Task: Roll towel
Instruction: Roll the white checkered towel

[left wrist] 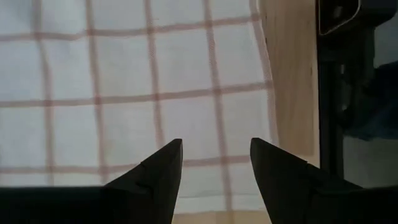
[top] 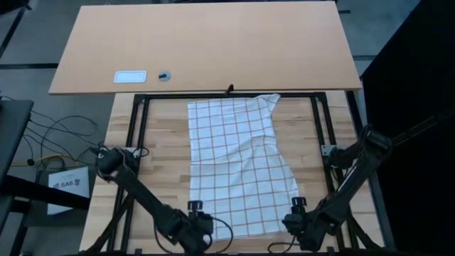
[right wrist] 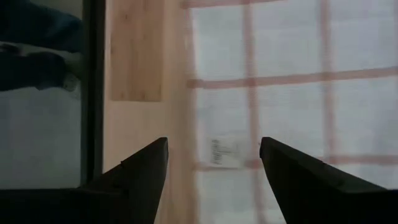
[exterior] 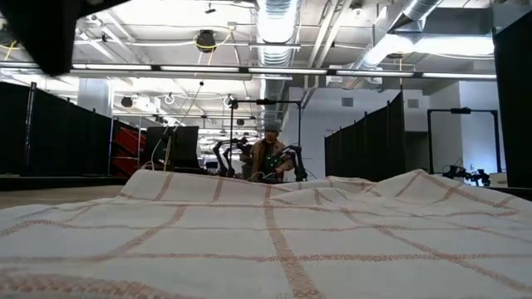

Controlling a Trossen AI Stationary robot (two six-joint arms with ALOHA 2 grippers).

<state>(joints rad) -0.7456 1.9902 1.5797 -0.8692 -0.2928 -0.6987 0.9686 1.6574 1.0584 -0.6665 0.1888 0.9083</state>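
- Left gripper hung spread and empty over the towel's near-left corner, bottom centre of the high view.
- Right gripper was also spread and empty, over the near-right corner, label between its fingers.
- Towel lay flat, long axis running up-frame from both grippers; far end rumpled.
- Nothing blocked a roll; frame rail beyond.

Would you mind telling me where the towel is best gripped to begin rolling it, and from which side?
Probably the near hem's two corners, approached from above. The towel lies mostly flat on the table, its far end rumpled, its near edge straight beneath both arms. The left gripper and right gripper hang open over that edge, one near each corner, so a pinch there looks simplest.
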